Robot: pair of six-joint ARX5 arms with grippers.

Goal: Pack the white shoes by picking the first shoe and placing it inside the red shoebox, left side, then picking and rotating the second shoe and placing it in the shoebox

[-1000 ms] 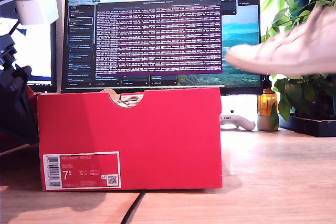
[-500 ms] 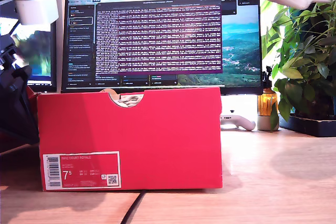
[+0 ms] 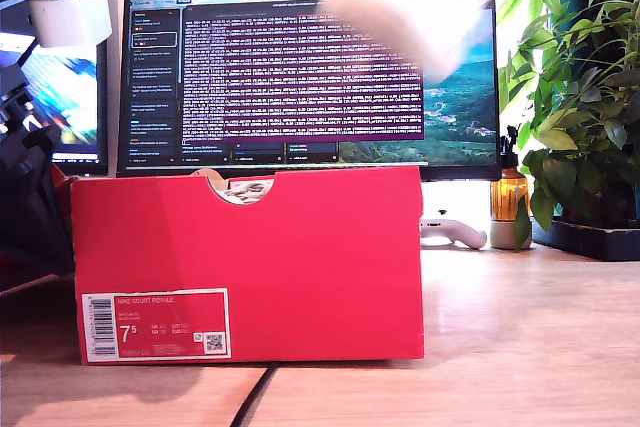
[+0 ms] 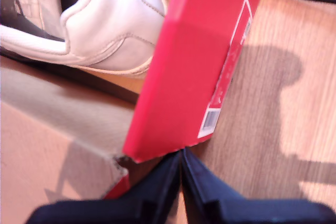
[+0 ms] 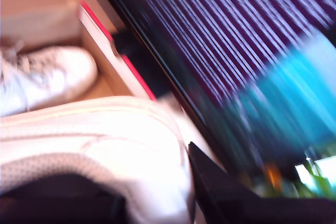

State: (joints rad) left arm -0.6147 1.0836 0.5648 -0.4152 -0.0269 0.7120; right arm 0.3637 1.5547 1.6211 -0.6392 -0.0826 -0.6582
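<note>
In the exterior view, the red shoebox [image 3: 247, 262] stands on the wooden table [image 3: 520, 347], filling the frame from about 9 o'clock to the centre, its white label at 7 o'clock on the front wall. A half-round notch in its top edge shows a bit of pale material inside. High in the frame, near 1 o'clock, a blurred white shoe [image 3: 415, 7] hangs in the air in front of the monitor [image 3: 300, 67], above and clear of the box's top edge. No tool is clear around it in this view. A green plant [image 3: 580, 97] stands at 3 o'clock, an amber bottle [image 3: 508, 197] beside it.

In the first wrist view, my first tool [image 4: 181, 182] has its two dark fingers pressed together with nothing between them, hovering just over a corner of the red shoebox [image 4: 194, 61]. Inside the box lies a white shoe [image 4: 100, 19], heel end toward the red wall, resting on the cardboard floor. The table [image 4: 294, 103] shows beyond the labelled wall.

In the second wrist view, heavily blurred, my second tool [image 5: 157, 182] grips the second white shoe [image 5: 105, 140], a dark finger [image 5: 220, 192] against its side. Beyond it, the other white shoe [image 5: 42, 82] lies inside the shoebox [image 5: 105, 35], and the monitor [image 5: 236, 40] streaks past.
</note>
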